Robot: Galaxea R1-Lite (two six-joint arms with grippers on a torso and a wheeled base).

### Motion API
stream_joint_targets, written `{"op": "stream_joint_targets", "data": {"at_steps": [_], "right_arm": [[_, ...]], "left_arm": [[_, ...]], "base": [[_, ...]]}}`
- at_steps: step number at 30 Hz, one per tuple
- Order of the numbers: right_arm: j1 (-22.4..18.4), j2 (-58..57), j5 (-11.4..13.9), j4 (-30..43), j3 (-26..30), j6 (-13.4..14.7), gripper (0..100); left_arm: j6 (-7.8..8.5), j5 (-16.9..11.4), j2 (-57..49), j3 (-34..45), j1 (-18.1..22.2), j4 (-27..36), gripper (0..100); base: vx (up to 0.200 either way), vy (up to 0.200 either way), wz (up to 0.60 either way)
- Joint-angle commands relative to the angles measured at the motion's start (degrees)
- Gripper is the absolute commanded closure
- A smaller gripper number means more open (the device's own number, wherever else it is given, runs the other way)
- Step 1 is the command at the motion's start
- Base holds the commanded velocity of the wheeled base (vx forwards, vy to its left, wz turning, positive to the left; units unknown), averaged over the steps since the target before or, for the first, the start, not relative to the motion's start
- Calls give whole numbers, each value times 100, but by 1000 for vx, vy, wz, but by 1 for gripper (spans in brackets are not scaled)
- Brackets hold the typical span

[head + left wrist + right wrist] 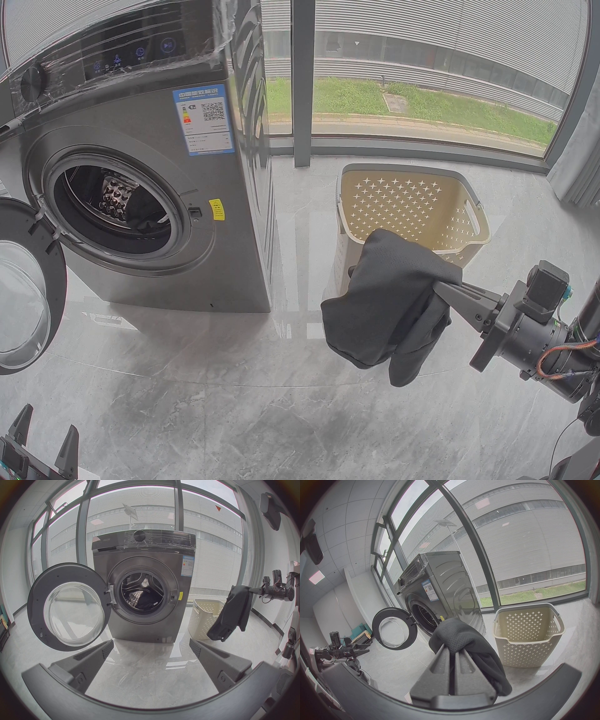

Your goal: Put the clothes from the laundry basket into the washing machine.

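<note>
— Slippage is what I am worrying about: the dark garment [387, 300] is hanging from the right claw [440, 287], whose fingers are pressing together on one bunched fold of it.

— Where is it sitting relative to the laundry basket [478, 215]?

— It is dangling in the air just in front of the basket, above the floor [250, 400] and well apart from the washing machine [237, 250]. The right wrist view is showing the basket's inside, and I am seeing nothing lying in there.

— So the carry across is what is coming, I am guessing. What is threatening it?

— The grip is biting only that fold, and most of the fabric is drooping below. If the arm is swinging fast, the fold could be sliding out and the piece dropping onto the floor.

— And at the machine?

— The door [25, 294] is standing wide open, and the drum [119, 200] is already holding some dark clothing [147, 219]. The long trailing end could be catching on the rim of the opening, or hanging out over the seal instead of going inside.

— Is the left claw [151, 644] getting in the way?

— It is sitting low, in front of the open door, with its fingers spread apart and gripping nothing. If the right arm is sweeping low toward the opening, the garment could be brushing against it.
</note>
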Motion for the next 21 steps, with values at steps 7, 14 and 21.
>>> {"op": "stream_joint_targets", "data": {"at_steps": [7,14,21], "right_arm": [[-7,73,-17,-1,-22,0,100],[-7,73,-26,-1,-31,0,100],[-7,82,-52,-1,-40,0,100]], "left_arm": [[-3,2,-66,75,1,0,0],[-3,2,-66,75,1,0,0],[-3,2,-66,75,1,0,0]], "base": [[0,200,0],[0,200,0],[0,200,0]]}}
